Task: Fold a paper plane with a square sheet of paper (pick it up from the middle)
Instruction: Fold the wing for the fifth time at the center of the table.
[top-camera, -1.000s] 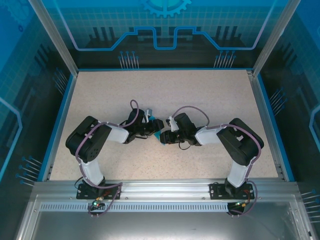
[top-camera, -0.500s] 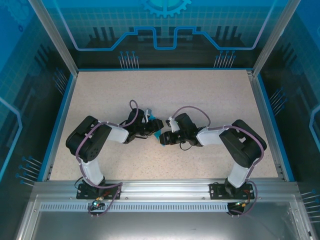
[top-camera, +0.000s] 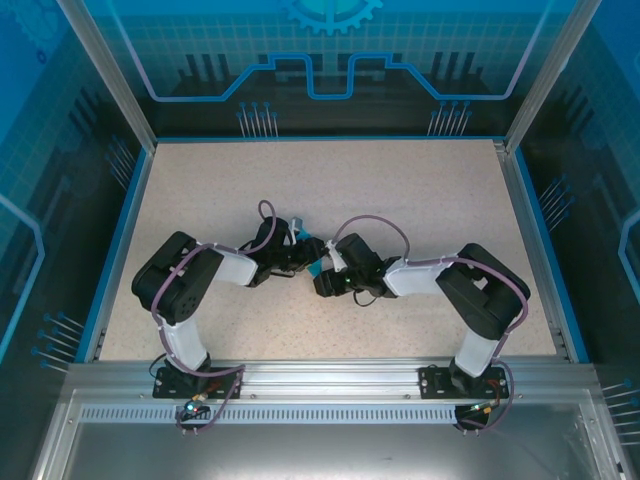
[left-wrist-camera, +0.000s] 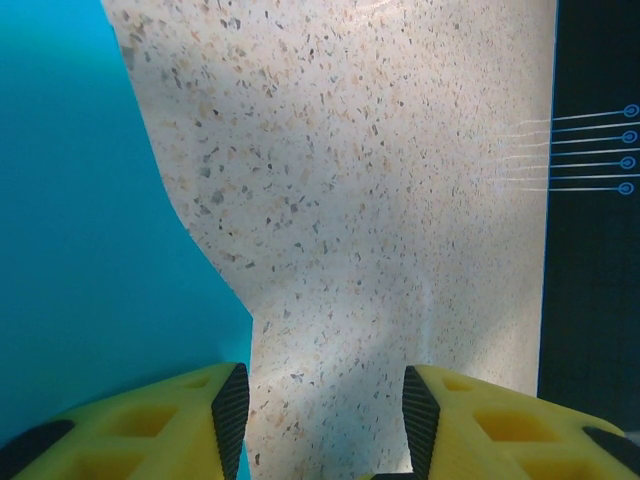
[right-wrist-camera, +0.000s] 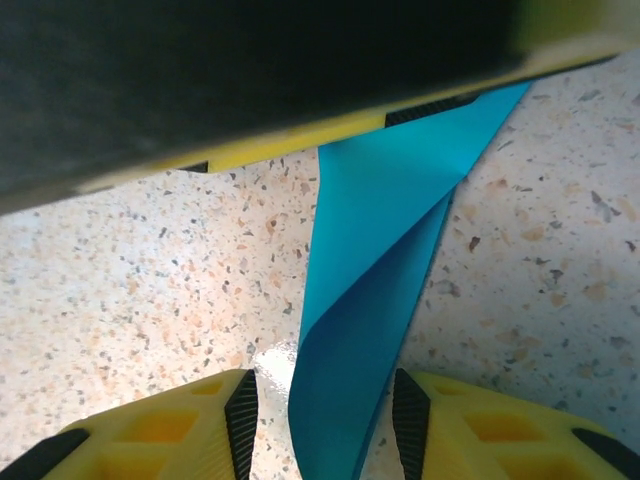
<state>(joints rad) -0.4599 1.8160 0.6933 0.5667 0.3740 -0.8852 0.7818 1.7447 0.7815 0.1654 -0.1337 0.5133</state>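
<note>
The teal-blue sheet of paper (top-camera: 316, 265) is a small creased shape between the two grippers at the table's middle. In the right wrist view the paper (right-wrist-camera: 375, 270) stands up folded, with two layers curving down between my yellow fingers. My right gripper (right-wrist-camera: 322, 425) is open around it, the paper close to the right pad (right-wrist-camera: 408, 420). My left gripper (left-wrist-camera: 325, 420) is open over bare table, with the paper (left-wrist-camera: 90, 230) to the outside of its left finger (left-wrist-camera: 200, 420). From above, the left gripper (top-camera: 304, 256) and right gripper (top-camera: 322, 277) nearly touch.
The left gripper's body (right-wrist-camera: 250, 70) crosses the top of the right wrist view, close over the paper. The speckled table (top-camera: 400, 190) has a blue rim (top-camera: 122, 235) and enclosure walls around it. A dark strip with blue-tipped pins (left-wrist-camera: 590, 150) lies beyond the table edge.
My right arm has reached further left, bringing its gripper up against the paper and the left gripper. The left arm has stayed in place.
</note>
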